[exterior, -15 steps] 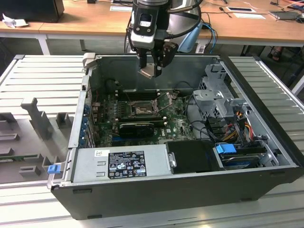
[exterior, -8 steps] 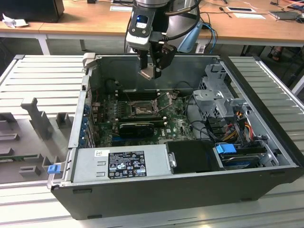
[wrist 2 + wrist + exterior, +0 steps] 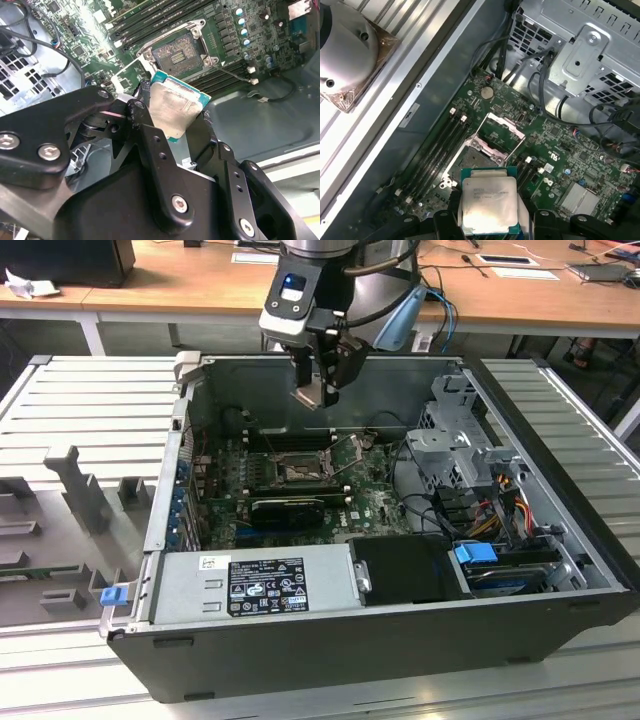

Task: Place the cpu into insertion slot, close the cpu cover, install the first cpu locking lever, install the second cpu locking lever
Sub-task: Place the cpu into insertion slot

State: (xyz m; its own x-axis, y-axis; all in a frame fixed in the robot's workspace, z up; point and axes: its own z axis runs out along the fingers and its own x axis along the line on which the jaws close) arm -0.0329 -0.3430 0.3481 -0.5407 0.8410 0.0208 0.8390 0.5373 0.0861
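I have the computer case [image 3: 400, 635] lying open on its side on the slatted bench [image 3: 90, 390], and it is the one container that counts. The green motherboard [image 3: 372, 504] covers its floor. A grey power supply [image 3: 185, 590] runs along the case's near edge. A perforated drive cage [image 3: 450, 435], with cables spilling out of it, fills the corner at the exterior view's right. A long black card [image 3: 288, 508] with a ribbed top stands on the board between the power supply and the socket.

The gripper [image 3: 318, 390] hangs above the case near its far wall. Its black fingers [image 3: 147, 135] are clamped on the cpu [image 3: 308, 397] by opposite edges. The chip is tilted in the air, metal top towards both wrist cameras, well apart from anything on the board.

Below it, the insertion slot [image 3: 297, 472] sits near the middle of the board, and its dark contact field is bare in the second wrist view. The cpu cover [image 3: 351, 453] is swung up, hinged at the slot's edge on the exterior view's right. In the first wrist view, memory slots [image 3: 436, 147] run alongside the socket, and a coin cell [image 3: 486, 92] lies towards the case wall.

On writing, the power supply has a black-and-white label [image 3: 265, 585], and the cpu's top shows a few faint printed lines. I cannot make out either from here.
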